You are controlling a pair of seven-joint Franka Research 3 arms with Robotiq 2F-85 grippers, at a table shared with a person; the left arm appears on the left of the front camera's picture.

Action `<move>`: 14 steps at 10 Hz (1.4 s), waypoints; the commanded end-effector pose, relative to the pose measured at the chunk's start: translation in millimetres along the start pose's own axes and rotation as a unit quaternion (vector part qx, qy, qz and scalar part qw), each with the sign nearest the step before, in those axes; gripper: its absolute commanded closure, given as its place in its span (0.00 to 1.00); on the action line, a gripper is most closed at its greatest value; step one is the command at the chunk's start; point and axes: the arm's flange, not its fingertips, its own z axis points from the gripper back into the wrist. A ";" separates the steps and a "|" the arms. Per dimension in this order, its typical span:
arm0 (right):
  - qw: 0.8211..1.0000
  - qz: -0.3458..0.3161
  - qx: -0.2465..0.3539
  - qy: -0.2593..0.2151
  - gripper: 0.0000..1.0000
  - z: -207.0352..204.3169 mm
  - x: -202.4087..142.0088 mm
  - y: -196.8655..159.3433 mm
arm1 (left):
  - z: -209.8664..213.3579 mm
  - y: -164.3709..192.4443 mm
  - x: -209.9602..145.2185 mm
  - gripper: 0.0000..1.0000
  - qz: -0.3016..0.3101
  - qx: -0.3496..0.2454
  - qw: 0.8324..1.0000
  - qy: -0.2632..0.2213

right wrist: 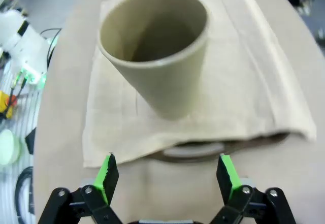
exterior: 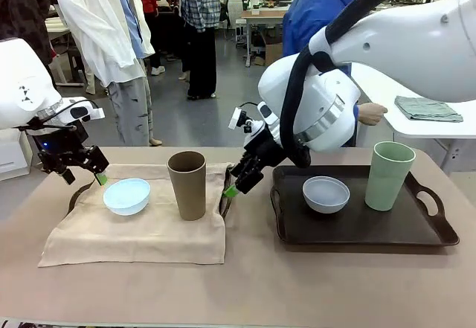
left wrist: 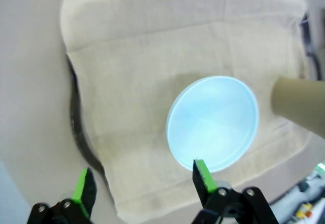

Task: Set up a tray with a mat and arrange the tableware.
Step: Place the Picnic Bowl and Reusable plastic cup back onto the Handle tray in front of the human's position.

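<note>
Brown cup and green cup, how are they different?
The brown cup is brown; the green cup is pale green. The brown cup stands on the beige mat, while the green cup stands on the bare dark tray. The brown cup's neighbour is the pale blue bowl; the green cup's is the white bowl. Both are tall, upright and have no handles.
</note>
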 end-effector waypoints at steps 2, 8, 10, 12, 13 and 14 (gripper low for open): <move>0.984 -0.143 -0.034 0.101 0.00 58.8 20.9 36.3 | 42.7 -34.1 -16.0 0.00 -0.033 0.049 0.998 -0.026; 0.928 -0.277 -0.158 0.193 0.00 145.2 89.5 120.1 | 114.8 -92.3 -11.8 0.00 -0.007 0.118 0.992 -0.037; 0.904 -0.286 -0.208 0.241 0.00 159.0 118.8 137.2 | 145.3 -97.0 -18.9 0.00 0.034 0.104 0.993 -0.041; 0.928 -0.274 -0.171 0.185 0.00 154.5 85.5 128.0 | 118.3 -90.6 -13.1 0.00 -0.022 0.096 0.994 -0.043; 0.928 -0.274 -0.171 0.185 0.00 154.5 85.5 128.0 | 118.3 -90.6 -13.1 0.00 -0.022 0.096 0.994 -0.043; 0.928 -0.274 -0.171 0.185 0.00 154.5 85.5 128.0 | 118.3 -90.6 -13.1 0.00 -0.022 0.096 0.994 -0.043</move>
